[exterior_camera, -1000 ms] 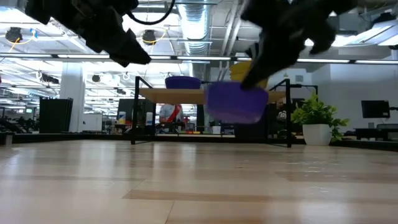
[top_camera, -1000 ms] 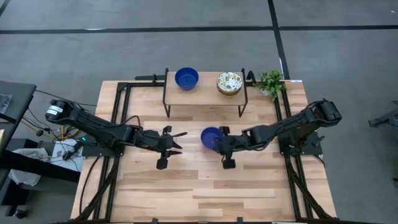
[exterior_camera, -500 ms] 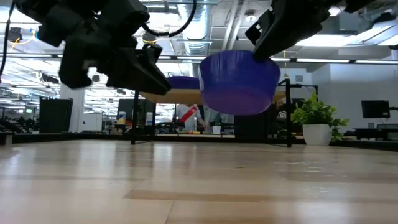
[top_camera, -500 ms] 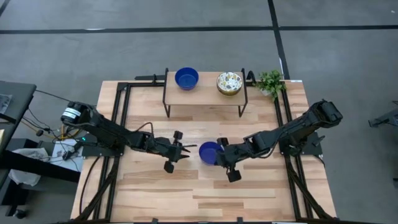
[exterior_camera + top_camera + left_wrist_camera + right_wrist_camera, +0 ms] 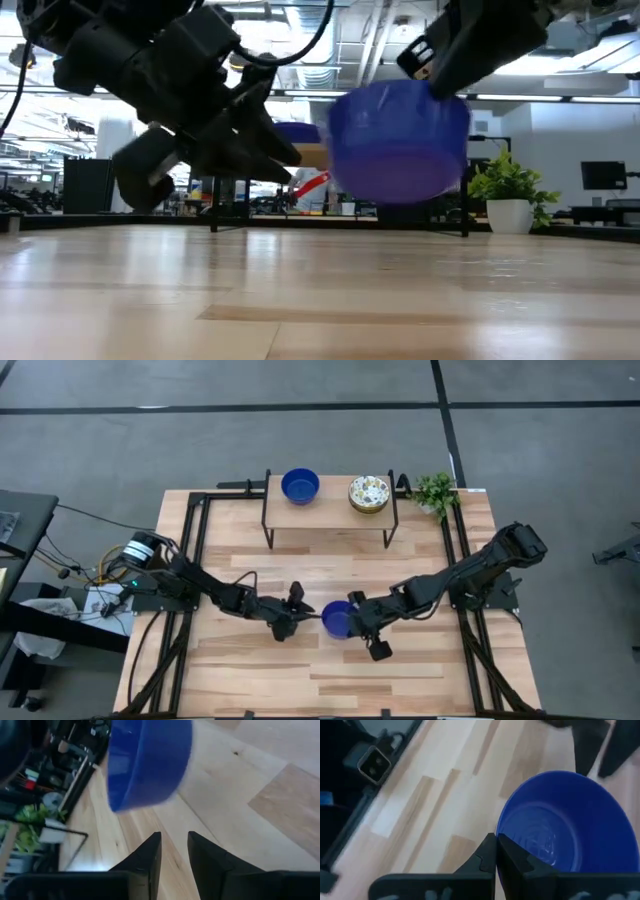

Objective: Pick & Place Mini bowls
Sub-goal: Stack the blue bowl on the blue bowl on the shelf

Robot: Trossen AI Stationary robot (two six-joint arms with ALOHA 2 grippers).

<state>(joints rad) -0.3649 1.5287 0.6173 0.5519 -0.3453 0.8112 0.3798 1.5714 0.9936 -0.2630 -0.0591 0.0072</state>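
The right claw (image 5: pixel 352 618) pinches the blue bowl's (image 5: pixel 337 618) rim; the left claw (image 5: pixel 300 614), fingers part spread and empty, sits just beside the bowl, facing it.

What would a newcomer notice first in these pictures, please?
Mid-table, the right gripper holds a blue bowl by its rim, clear of the wood, with the left gripper right beside it, fingers apart. On the small raised shelf behind sit another blue bowl and a speckled bowl.
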